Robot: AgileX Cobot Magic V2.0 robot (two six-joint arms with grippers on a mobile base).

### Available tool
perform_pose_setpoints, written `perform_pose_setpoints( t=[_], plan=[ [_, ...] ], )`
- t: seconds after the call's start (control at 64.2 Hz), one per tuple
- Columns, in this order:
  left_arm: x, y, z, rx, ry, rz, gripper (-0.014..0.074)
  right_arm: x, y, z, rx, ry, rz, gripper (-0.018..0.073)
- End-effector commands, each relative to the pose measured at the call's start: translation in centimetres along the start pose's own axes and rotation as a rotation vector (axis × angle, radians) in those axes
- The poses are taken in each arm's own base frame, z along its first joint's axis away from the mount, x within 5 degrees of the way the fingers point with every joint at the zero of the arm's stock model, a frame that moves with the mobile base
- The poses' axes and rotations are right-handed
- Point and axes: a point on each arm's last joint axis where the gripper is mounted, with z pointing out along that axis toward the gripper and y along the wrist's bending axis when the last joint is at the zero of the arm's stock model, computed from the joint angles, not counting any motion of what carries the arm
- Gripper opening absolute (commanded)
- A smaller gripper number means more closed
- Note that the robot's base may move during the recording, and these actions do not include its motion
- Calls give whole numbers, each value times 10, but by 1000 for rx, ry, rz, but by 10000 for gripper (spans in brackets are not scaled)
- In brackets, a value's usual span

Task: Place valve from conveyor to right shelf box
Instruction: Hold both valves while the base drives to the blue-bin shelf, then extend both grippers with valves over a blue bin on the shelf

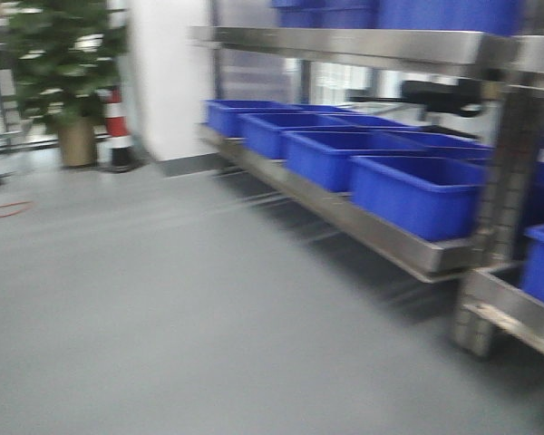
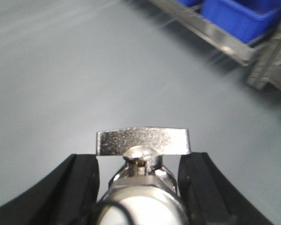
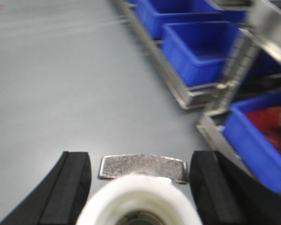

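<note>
My left gripper is shut on a valve, a silvery fitting with a flat lever across its top and a white base toward the camera. My right gripper is shut on a second valve, whose white round end faces the camera and whose flat lever lies beyond it. Both hang above the grey floor. The stainless-steel shelf runs along the right and carries a row of blue boxes. In the right wrist view the shelf and a blue box lie ahead to the right. The conveyor is out of view.
A potted plant and a red-and-white cone stand at the far left wall. A nearer blue box on the right holds something red. A dark chair stands behind the shelf. The front view is motion-blurred.
</note>
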Motion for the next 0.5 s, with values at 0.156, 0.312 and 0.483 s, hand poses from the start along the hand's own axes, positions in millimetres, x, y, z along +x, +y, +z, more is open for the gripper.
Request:
perform_pose_setpoints(
  t=[0.156,0.312,0.483],
  plan=[
    [-7,-2,-7,12,-72,-11,-111,-10,-1,-9,15,-92,-10,-152],
    [-7,-2,-7,12,-72,-11,-111,-10,-1,-9,15,-92,-10,-152],
    [-7,-2,-7,12,-72,-11,-111,-10,-1,-9,15,-92,-10,-152]
  ],
)
